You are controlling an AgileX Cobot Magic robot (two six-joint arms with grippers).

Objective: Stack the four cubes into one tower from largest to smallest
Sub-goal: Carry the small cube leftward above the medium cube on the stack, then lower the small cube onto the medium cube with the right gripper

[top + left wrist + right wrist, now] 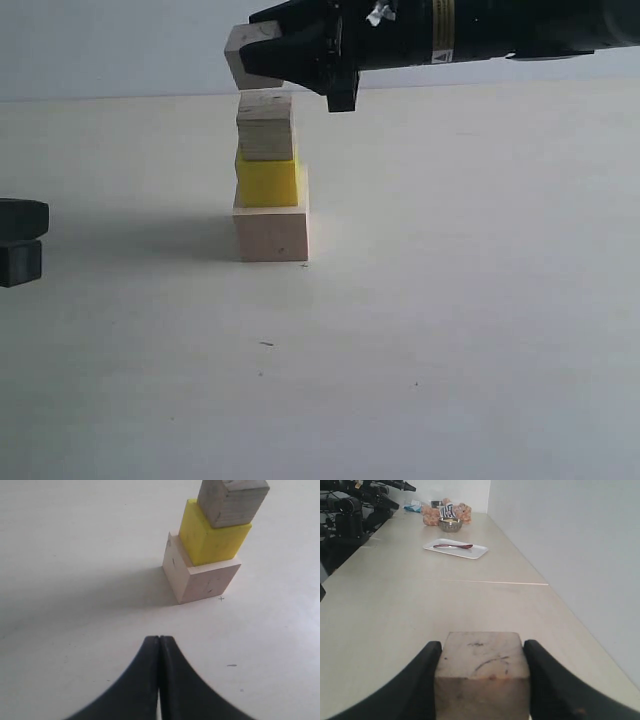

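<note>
right end effector [481, 680]: grips small wood cube [243, 55] | three-cube stack [268, 180]: just below it | left end effector [159, 645]: closed, empty, stack ahead

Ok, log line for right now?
stage: final placement pending | tower: three high | right gripper: shut on small wood cube, just above tower top | left gripper: shut, empty

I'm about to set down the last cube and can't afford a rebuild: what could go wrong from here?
The small cube in the right tool looks tilted and slightly left of the medium cube. Released so, it may land on an edge and tumble.
The yellow cube sits off-centre on the large cube, and the medium cube is twisted on it, so a downward nudge could topple them.
</note>
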